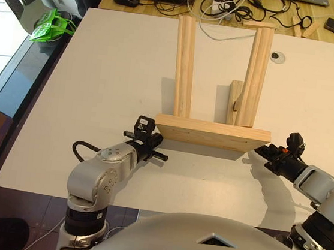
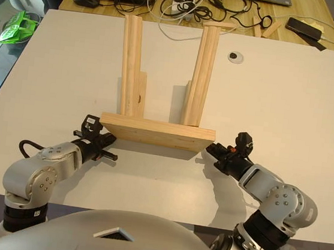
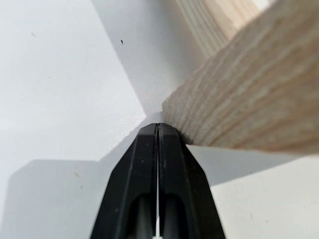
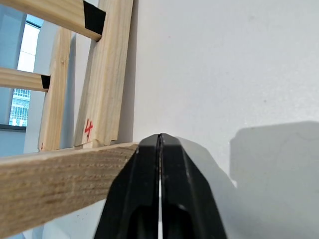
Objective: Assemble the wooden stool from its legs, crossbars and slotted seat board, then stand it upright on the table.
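right gripper (image 4: 159,136) fingers pressed together, tip at seat board (image 4: 60,181) end; legs (image 4: 107,74), crossbars (image 4: 65,17) beyond, white table (image 4: 224,64) under

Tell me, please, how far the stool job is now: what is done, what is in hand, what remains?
Done: legs, crossbars and seat board look joined into a stool, which lies on its side on the table, legs pointing away from the robot. In hand: left gripper and right gripper, both shut, holding nothing, sit at opposite ends of the seat board. Left: stand it upright.
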{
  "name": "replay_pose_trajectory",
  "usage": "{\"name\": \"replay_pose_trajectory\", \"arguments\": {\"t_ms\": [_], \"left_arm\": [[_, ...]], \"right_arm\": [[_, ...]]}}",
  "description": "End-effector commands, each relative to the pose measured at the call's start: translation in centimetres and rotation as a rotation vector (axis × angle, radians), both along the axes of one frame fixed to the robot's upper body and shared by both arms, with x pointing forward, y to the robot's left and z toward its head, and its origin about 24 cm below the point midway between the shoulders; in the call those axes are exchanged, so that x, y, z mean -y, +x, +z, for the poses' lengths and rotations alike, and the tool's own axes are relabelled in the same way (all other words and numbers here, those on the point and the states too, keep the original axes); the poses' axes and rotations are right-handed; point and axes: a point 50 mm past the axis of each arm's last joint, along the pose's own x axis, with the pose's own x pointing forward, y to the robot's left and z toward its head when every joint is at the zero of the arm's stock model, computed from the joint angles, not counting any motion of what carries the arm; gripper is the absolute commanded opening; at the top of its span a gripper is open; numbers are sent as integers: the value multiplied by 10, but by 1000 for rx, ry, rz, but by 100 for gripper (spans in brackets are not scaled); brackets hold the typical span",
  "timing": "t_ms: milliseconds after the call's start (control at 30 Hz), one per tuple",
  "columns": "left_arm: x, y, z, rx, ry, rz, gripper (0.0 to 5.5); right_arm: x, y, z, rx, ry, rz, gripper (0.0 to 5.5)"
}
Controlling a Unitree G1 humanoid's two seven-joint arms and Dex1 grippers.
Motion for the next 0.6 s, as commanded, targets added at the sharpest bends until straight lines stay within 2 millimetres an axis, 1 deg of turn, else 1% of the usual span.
{"name": "replay_pose_trajectory", "arguments": {"t_ms": [33, 267, 433, 600], "left_arm": [[1, -5, -6, -49, -3, 2, 3], [1, -4, -5, -49, -1, 1, 3], [4, -4, -5, -53, -8, -2, 3], [6, -5, -5, -56, -15, -4, 3]], "right_arm": [[-2, -2, -1, -24, -7, 29, 0], [-8, 2, -4, -55, -23, 45, 0], [-8, 6, -6, -84, -71, 7, 0], [-17, 7, -6, -79, -53, 28, 0]]}}
